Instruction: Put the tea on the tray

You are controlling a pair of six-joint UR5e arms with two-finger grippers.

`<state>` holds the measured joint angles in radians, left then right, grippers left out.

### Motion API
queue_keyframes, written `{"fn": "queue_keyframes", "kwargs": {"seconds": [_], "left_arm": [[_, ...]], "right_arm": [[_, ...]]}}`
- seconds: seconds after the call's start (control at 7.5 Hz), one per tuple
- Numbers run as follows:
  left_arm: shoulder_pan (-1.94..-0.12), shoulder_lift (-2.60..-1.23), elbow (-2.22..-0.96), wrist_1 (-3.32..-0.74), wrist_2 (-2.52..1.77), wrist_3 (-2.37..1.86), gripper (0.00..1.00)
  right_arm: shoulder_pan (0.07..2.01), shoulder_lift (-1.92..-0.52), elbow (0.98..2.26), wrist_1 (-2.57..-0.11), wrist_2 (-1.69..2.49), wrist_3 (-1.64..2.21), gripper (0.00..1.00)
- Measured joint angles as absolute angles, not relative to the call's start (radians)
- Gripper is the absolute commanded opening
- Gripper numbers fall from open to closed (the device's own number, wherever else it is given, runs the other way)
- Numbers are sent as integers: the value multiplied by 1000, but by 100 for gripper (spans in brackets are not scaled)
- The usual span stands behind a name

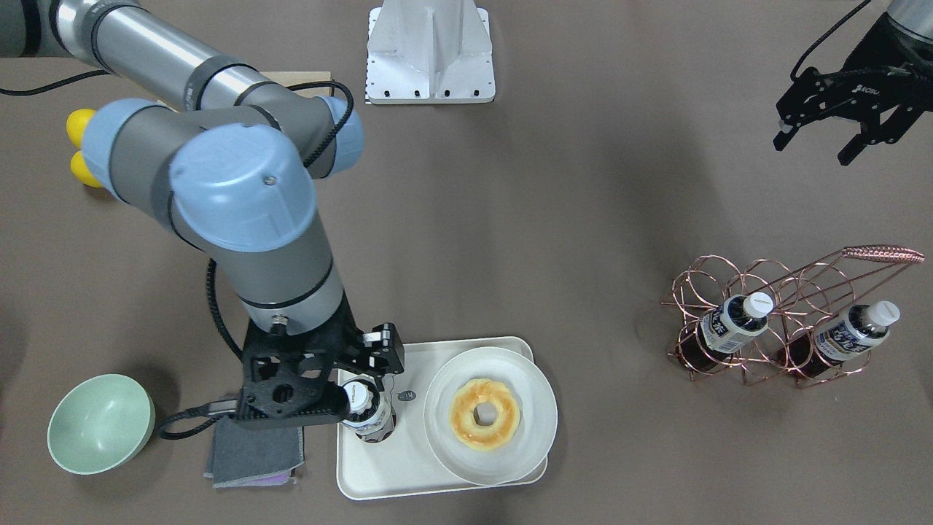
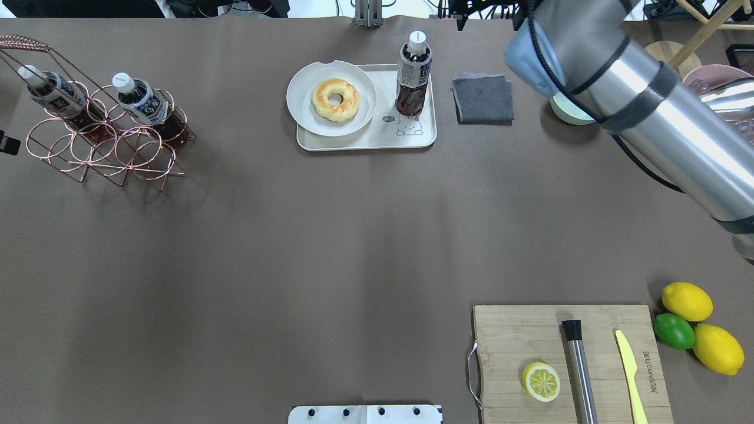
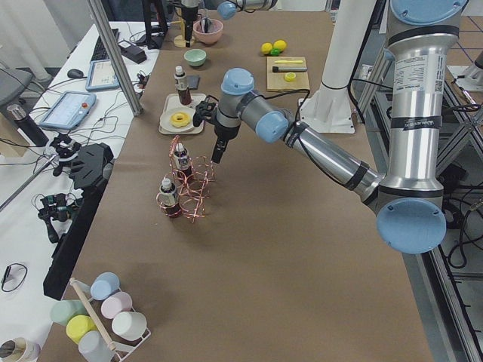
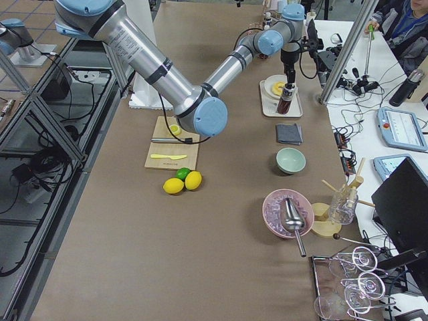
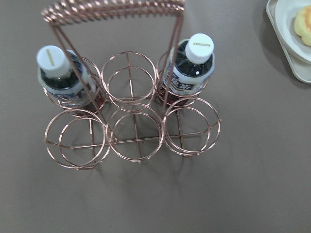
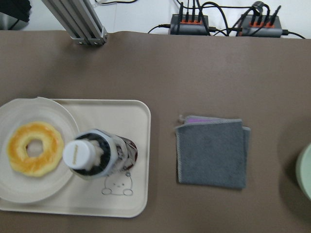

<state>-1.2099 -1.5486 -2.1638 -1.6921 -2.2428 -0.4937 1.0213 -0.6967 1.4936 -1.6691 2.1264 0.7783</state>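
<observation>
Closest to the right wrist camera is the white cap of the tea, which stands upright on the tray, at the end nearer the grey cloth. The bottle's dark base sits just beside the bear drawing on the tray floor. A round plate fills the tray's other end and overhangs its rim a little. It carries a glazed doughnut and lies just beside the bottle.

The right gripper hangs over the tea. In the front-facing view its jaws look spread, with the cap showing between them. In the overhead view nothing closes on the bottle, which stands free. The cloth lies folded on the table just off the tray's short edge, and a green bowl sits beyond it.

Well apart, at the table's other end, the left gripper hovers with its jaws wide apart and nothing between them. Its wrist camera looks down on a copper wire rack. Two alike bottles sit in the two end rings of one row, both on the same side of the handle.

Near the robot's right side lies a wooden cutting board. On it are a lemon half, a steel tool and a yellow knife. Just off the board's corner, two lemons lie with a lime between them.
</observation>
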Motion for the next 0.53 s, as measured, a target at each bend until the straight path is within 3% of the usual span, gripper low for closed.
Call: {"fn": "queue_keyframes", "kwargs": {"seconds": [0.53], "left_arm": [[-1427,-1475,-2164,-1563,-2244,-196,97]], "right_arm": [[1182,-1107,1916,-1819,2225,506,100]]}}
